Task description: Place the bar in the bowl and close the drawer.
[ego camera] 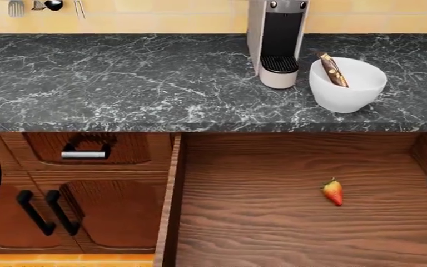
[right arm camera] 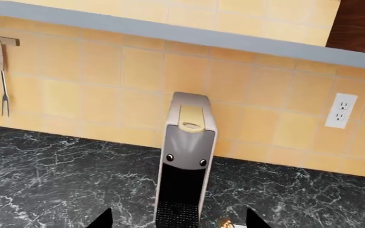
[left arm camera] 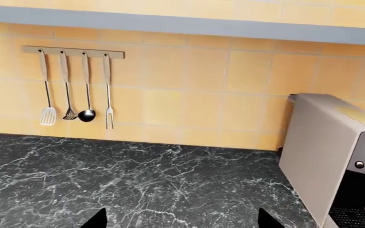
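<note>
The white bowl (ego camera: 351, 92) stands on the dark marble counter to the right of the coffee machine. The brown bar (ego camera: 333, 70) lies inside it, leaning on the far rim; its tip also shows in the right wrist view (right arm camera: 224, 222). The wide reddish-brown drawer (ego camera: 273, 167) stands pulled open below the counter, its handle out of view. A red strawberry (ego camera: 333, 192) lies on its floor. My left gripper (left arm camera: 182, 223) is open and empty over bare counter. My right gripper (right arm camera: 179, 222) is open and empty, facing the coffee machine. Only the fingertips show.
The grey coffee machine (ego camera: 277, 39) stands at the back of the counter (ego camera: 124, 83). A utensil rack (left arm camera: 74, 52) hangs on the tiled wall. A narrower silver-handled drawer (ego camera: 84, 153) and cabinet doors with black handles (ego camera: 43, 214) lie left of the open drawer.
</note>
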Tool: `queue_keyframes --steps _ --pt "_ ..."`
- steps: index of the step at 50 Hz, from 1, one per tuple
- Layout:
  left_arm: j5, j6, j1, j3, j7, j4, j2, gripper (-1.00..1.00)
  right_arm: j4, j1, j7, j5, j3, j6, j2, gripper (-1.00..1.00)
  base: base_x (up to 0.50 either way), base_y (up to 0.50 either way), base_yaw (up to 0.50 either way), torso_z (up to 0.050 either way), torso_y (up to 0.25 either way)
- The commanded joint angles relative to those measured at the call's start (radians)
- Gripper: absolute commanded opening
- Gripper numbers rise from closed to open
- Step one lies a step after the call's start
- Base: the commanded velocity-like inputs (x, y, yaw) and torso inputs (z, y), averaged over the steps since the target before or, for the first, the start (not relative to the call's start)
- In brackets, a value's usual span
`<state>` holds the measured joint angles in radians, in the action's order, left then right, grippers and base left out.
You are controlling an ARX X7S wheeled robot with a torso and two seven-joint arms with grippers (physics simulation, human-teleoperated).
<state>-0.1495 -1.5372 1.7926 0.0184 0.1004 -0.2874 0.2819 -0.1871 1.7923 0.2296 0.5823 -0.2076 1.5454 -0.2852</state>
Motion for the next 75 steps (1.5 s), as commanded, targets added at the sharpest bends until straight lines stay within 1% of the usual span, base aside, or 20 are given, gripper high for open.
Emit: queue_keyframes --steps 1,2,3,7,12,16,18,25,31,35,41,46,50,52,62,71,75 --pt "-0.064 -0.033 -0.014 -0.001 -0.017 0.045 0.026 1.0 0.026 0.004 0.164 0.259 -0.036 0.023 -0.08 1.0 -0.09 0.5 0.0 0.0 0.0" --pt "-0.12 -0.033 -0.016 0.002 -0.051 0.046 0.041 1.0 0.025 0.007 0.202 0.316 -0.044 0.023 -0.097 1.0 -0.09 0.5 0.0 0.0 0.0" --pt "-0.206 -0.033 -0.02 0.008 -0.109 0.051 0.064 1.0 0.026 0.009 0.243 0.377 -0.052 0.023 -0.116 1.0 -0.09 0.5 0.0 0.0 0.0" --pt "-0.647 -0.033 -0.049 0.022 -0.418 0.087 0.166 1.0 0.037 0.004 0.441 0.656 -0.086 0.023 -0.196 1.0 -0.08 0.5 0.0 0.0 0.0" --pt "-1.064 -0.031 -0.098 0.01 -0.693 0.148 0.261 1.0 0.076 -0.025 0.692 1.012 -0.108 0.016 -0.3 1.0 -0.08 0.5 0.0 0.0 0.0" --pt "-1.274 -0.025 -0.134 -0.003 -0.83 0.182 0.305 1.0 0.104 -0.047 0.791 1.16 -0.126 0.001 -0.349 1.0 -0.09 0.5 0.0 0.0 0.0" --pt "-1.317 -0.017 -0.144 0.002 -0.855 0.193 0.315 1.0 0.116 -0.054 0.818 1.202 -0.133 -0.009 -0.367 1.0 -0.08 0.5 0.0 0.0 0.0" --pt "-1.328 0.017 -0.149 0.043 -0.843 0.191 0.324 1.0 0.132 -0.06 0.83 1.235 -0.164 -0.03 -0.384 1.0 -0.08 0.5 0.0 0.0 0.0" --pt "-1.345 0.019 -0.146 0.072 -0.828 0.169 0.326 1.0 0.122 -0.059 0.827 1.263 -0.198 -0.03 -0.391 1.0 -0.07 0.5 0.0 0.0 0.0" --pt "-1.35 0.009 -0.146 0.113 -0.798 0.15 0.327 1.0 0.101 -0.062 0.811 1.28 -0.23 -0.02 -0.398 1.0 -0.07 0.5 0.0 0.0 0.0" --pt "-1.291 0.024 -0.177 0.216 -0.7 0.128 0.323 1.0 0.073 -0.102 0.74 1.271 -0.283 -0.004 -0.413 1.0 -0.06 0.5 0.0 0.0 0.0" --pt "-1.231 0.054 -0.228 0.298 -0.608 0.113 0.324 1.0 0.076 -0.159 0.645 1.215 -0.332 -0.003 -0.423 1.0 -0.04 0.5 0.0 0.0 0.0" --pt "-1.207 0.07 -0.26 0.345 -0.556 0.109 0.324 1.0 0.083 -0.2 0.57 1.15 -0.363 -0.017 -0.43 1.0 -0.02 0.5 0.0 0.0 0.0" --pt "-1.203 0.072 -0.266 0.358 -0.543 0.106 0.326 1.0 0.086 -0.211 0.557 1.143 -0.375 -0.022 -0.434 1.0 -0.01 0.5 0.0 0.0 0.0" --pt "-1.213 0.068 -0.283 0.393 -0.529 0.112 0.343 1.0 0.103 -0.229 0.528 1.148 -0.422 -0.031 -0.446 1.0 -0.01 0.5 0.0 0.0 0.0" --pt "-1.26 0.067 -0.284 0.379 -0.565 0.128 0.352 1.0 0.114 -0.217 0.546 1.186 -0.446 -0.042 -0.461 1.0 -0.01 0.5 0.0 0.0 0.0" --pt "-1.287 0.062 -0.28 0.37 -0.588 0.134 0.355 1.0 0.11 -0.206 0.579 1.212 -0.45 -0.056 -0.468 1.0 0.0 0.07 0.0 0.0 0.0"
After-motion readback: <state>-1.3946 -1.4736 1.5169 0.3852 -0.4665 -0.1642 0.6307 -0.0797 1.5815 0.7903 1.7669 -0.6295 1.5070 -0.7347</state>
